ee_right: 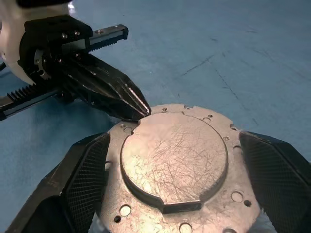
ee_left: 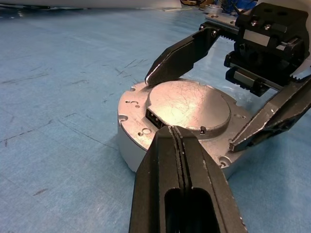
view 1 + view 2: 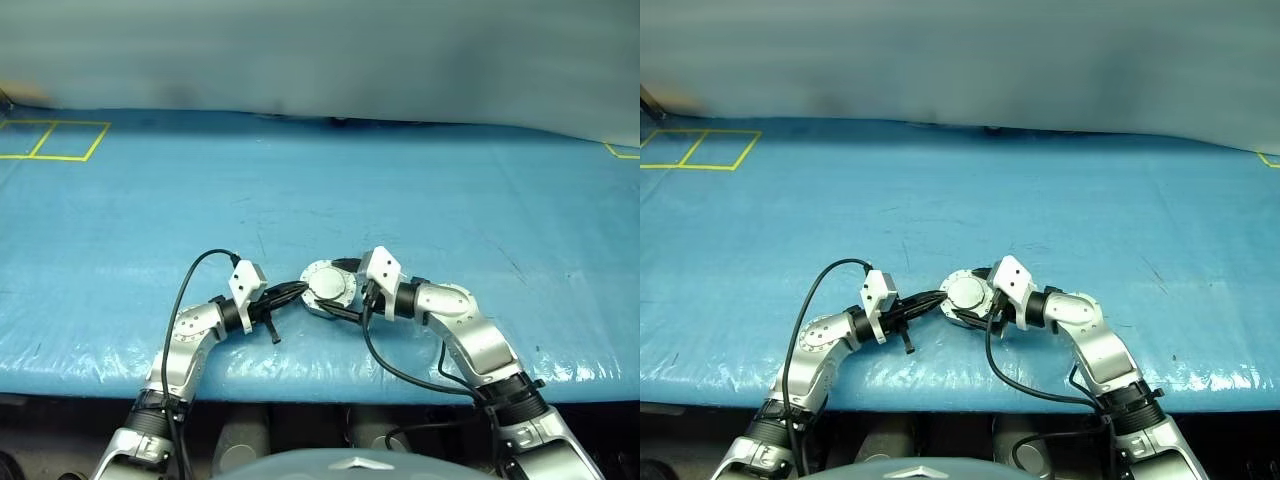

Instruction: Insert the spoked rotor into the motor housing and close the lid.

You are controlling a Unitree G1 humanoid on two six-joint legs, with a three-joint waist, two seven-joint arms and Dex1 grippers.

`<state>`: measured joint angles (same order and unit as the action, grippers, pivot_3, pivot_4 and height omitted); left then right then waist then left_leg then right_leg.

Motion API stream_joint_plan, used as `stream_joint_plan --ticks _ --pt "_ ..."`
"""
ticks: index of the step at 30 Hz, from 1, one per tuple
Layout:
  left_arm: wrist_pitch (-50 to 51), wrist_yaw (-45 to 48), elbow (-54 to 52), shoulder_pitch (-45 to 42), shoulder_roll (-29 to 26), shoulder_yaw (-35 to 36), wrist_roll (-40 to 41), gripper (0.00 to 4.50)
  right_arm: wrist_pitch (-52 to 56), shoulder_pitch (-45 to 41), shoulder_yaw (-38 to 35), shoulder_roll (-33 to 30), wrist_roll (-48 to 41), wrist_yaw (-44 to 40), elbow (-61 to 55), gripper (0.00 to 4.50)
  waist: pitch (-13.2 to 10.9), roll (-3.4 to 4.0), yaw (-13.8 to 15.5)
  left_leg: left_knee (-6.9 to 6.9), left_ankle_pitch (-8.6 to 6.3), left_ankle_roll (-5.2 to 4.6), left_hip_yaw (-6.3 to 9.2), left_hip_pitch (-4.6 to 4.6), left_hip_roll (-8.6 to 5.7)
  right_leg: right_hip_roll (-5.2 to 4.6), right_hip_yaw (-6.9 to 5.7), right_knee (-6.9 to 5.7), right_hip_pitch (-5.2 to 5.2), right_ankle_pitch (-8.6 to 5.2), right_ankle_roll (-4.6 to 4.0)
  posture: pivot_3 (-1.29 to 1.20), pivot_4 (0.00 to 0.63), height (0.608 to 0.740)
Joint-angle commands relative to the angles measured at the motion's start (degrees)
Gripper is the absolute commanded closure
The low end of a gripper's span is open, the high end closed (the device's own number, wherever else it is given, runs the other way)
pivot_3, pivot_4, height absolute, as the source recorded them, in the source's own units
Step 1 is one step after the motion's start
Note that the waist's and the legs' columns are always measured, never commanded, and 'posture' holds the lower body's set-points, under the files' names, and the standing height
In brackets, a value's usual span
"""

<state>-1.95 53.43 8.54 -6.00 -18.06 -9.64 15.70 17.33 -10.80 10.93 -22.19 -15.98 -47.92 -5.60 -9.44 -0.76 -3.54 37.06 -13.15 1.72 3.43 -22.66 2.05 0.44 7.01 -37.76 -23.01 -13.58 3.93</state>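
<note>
Lid (image 1: 174, 158) down flat on the housing (image 2: 127, 145), plain scratched grey face up, so the rotor presumably already shut away inside and out of sight. Housing resting on the blue sheet (image 3: 300, 200), close to its near edge. Left gripper (image 2: 181, 141) pinched fully shut, tip bearing on the lid's rim, seemingly to press it home and pin the housing in place. Right gripper (image 1: 175, 165) spread wide, one finger to each side of the housing, clear of its wall, gripping nothing; likely letting go now the lid sits flush. Still left: shutting the right one and pressing on the rim with it too.
</note>
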Motion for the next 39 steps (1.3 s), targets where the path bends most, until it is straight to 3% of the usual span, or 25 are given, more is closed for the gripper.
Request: stream_joint_plan --ticks 1,7,12,23,26,30,31,36,39 --pt "0.4 -0.2 0.7 0.8 0.0 -1.5 -1.7 4.5 4.5 0.2 -6.6 1.1 -8.0 1.6 -4.0 0.02 0.0 0.0 0.0 0.0 0.0 0.0 -0.01 0.0 0.0 0.0 0.01 0.0 0.0 0.0 0.0 0.0 0.15 0.74" --pt "0.1 -0.3 0.8 1.0 0.1 -1.7 -1.8 4.5 16.7 2.0 -12.3 0.9 -15.9 5.0 -3.3 0.02 0.0 0.01 0.0 -0.04 0.0 0.0 0.0 -0.02 0.0 0.0 0.0 0.02 -0.02 -0.01 -0.01 0.0 0.15 0.74" --pt "-0.2 -0.3 1.0 0.8 0.0 -1.8 -1.9 4.5 29.0 4.5 -18.4 4.4 -27.1 7.2 1.1 0.02 0.0 0.01 0.0 -0.05 0.0 0.0 0.0 -0.08 0.0 0.0 0.01 0.02 -0.07 -0.01 -0.02 0.0 0.15 0.74" --pt "-0.7 -0.6 1.1 0.9 0.1 -1.7 -2.5 4.5 37.7 5.6 -20.5 11.6 -33.8 10.9 7.2 0.02 0.0 0.01 -0.1 -0.06 -0.02 0.01 0.01 -0.08 0.02 0.01 0.0 0.05 -0.08 -0.02 -0.02 0.0 0.15 0.74" --pt "-0.7 -0.6 1.0 0.9 -0.1 -1.6 -2.6 4.5 38.4 5.4 -21.5 12.7 -35.7 10.6 7.7 0.58 0.0 0.01 -0.2 -0.06 -0.02 0.01 0.01 -0.07 0.02 0.01 0.0 0.05 -0.08 -0.02 -0.02 0.0 0.15 0.74" --pt "-0.7 -0.7 0.9 0.9 -0.2 -1.6 -2.7 4.5 39.7 5.2 -24.6 14.8 -39.8 11.2 8.0 1.86 0.0 0.04 -0.2 -0.08 -0.02 0.02 0.0 -0.26 0.02 0.01 0.01 0.03 -0.27 -0.02 -0.03 0.0 0.15 0.74" --pt "-0.7 -0.7 0.9 0.9 -0.2 -1.6 -2.7 4.5 40.0 5.1 -25.0 15.1 -40.2 11.5 8.1 1.86 0.0 0.04 -0.2 -0.07 -0.02 0.01 -0.02 -0.35 0.01 0.0 0.02 0.03 -0.36 -0.02 -0.02 0.0 0.15 0.74" --pt "-0.6 -0.5 0.9 1.0 -0.2 -1.6 -2.7 4.5 40.6 5.2 -25.8 15.4 -41.1 12.2 8.1 3.08 0.0 0.01 -0.2 -0.08 -0.02 0.01 0.0 -0.5 0.02 0.02 0.0 0.04 -0.49 -0.01 -0.01 0.0 0.15 0.74" --pt "-0.6 -0.5 1.0 1.0 -0.1 -1.6 -2.8 4.5 40.9 5.3 -24.7 14.9 -40.2 12.6 8.2 3.23 0.0 -0.01 -0.3 -0.01 -0.02 0.01 0.0 -0.49 0.01 0.01 0.01 0.05 -0.46 0.0 0.01 0.0 0.15 0.74"
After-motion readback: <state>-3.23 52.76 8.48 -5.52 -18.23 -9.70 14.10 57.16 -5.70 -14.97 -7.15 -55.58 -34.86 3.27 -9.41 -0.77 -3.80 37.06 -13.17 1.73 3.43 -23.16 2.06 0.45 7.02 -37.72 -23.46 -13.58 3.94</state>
